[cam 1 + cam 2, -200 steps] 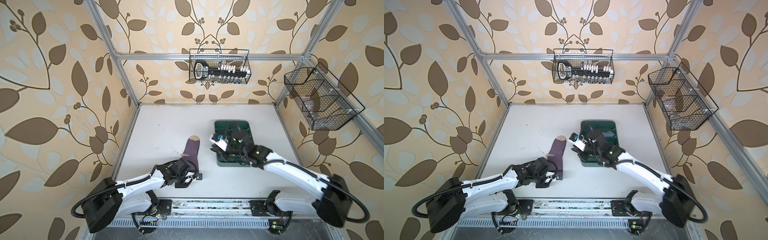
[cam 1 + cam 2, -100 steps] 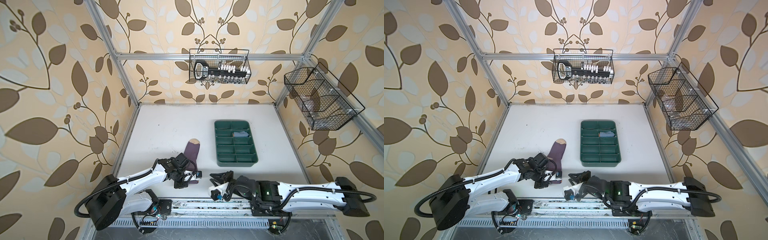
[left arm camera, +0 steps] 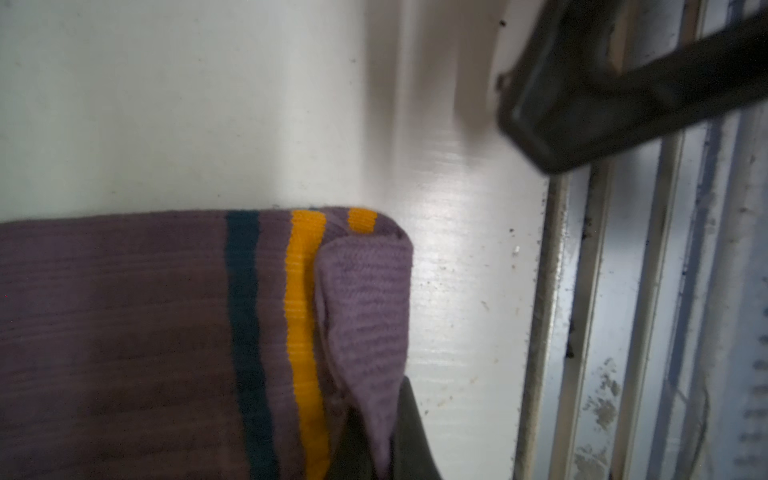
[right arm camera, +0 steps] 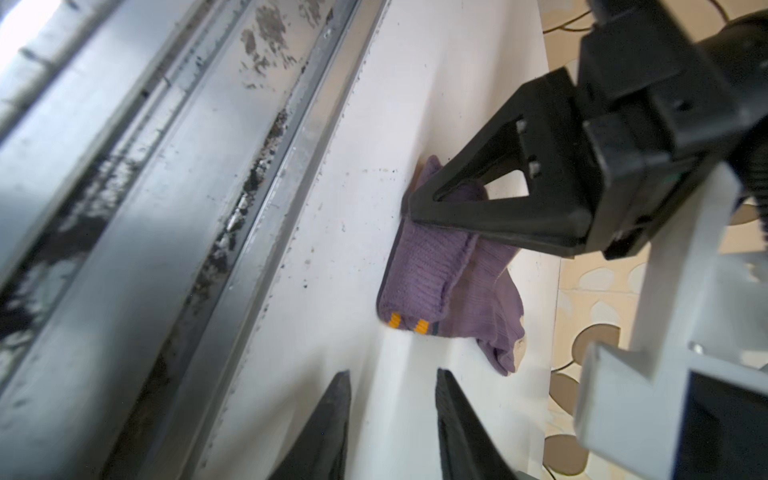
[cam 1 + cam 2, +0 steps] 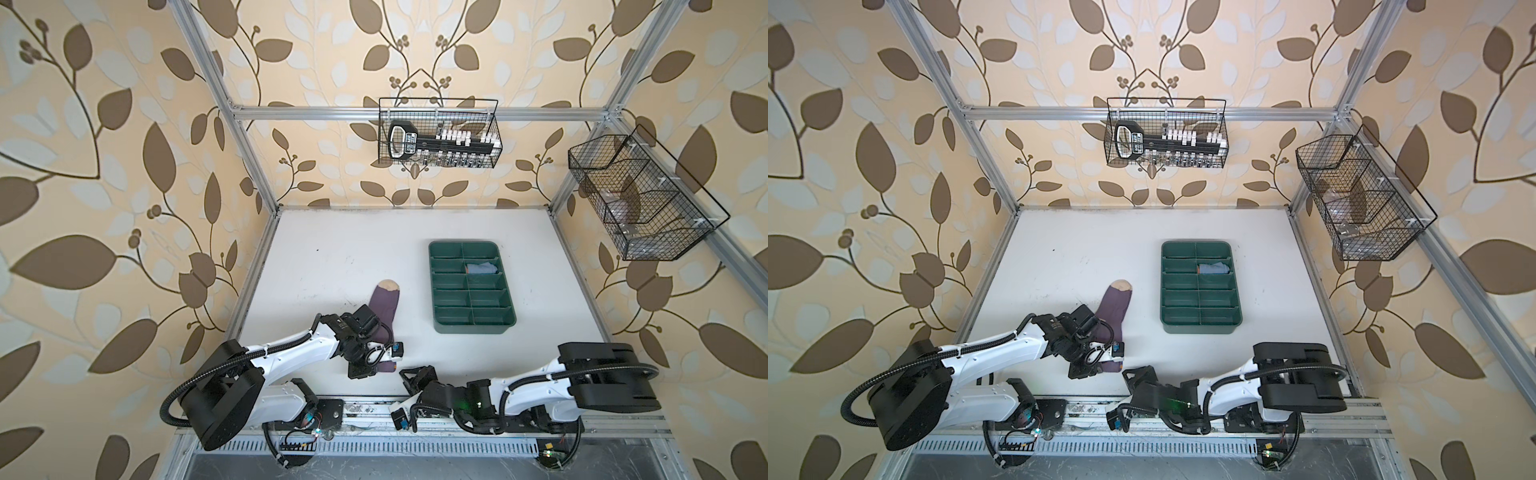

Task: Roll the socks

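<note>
Pinches the folded cuff of the purple sock (image 5: 384,303) in the left gripper (image 5: 371,368), jaws together; holds the right gripper (image 4: 392,376) nearby, jaws apart, empty

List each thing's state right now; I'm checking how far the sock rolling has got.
purple sock: flat on table, cuff corner folded, not rolled.
grey-blue sock: bundled in a green tray compartment.
green tray: holds only that sock.
left gripper: shut on the purple sock's cuff.
right gripper: open, empty.

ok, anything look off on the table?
Only the purple sock: its cuff, by the front edge, has one corner folded back on a slant, pinched in the shut left pincer. Nothing spilled or damaged.
</note>
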### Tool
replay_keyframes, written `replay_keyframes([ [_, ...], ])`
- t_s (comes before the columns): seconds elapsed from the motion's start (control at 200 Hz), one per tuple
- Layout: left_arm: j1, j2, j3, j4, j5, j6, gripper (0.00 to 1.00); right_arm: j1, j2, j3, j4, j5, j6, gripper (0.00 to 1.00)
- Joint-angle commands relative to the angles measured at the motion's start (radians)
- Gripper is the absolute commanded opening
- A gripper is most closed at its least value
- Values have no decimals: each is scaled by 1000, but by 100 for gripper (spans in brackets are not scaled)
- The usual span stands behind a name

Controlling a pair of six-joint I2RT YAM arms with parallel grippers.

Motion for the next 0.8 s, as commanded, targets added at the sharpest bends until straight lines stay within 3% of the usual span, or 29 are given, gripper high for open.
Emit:
replay_keyframes([
  [0.0,9,-1,23,-41,41,-7,0,-24,46,59,97,-46,3,38],
  [0.035,10,0,26,-41,41,-7,0,-31,59,62,105,-63,12,40],
  [0.07,9,4,25,-42,41,-7,0,-38,67,66,109,-78,17,53],
  [0.095,10,5,26,-43,42,-7,0,-42,74,70,108,-88,20,56],
  [0.26,10,14,31,-41,45,-4,0,-57,117,81,125,-122,28,55],
  [0.595,9,5,32,-50,46,-7,0,-109,219,121,129,-153,101,34],
  [0.795,10,-3,47,-62,53,-14,0,-123,234,122,74,-175,118,8],
])
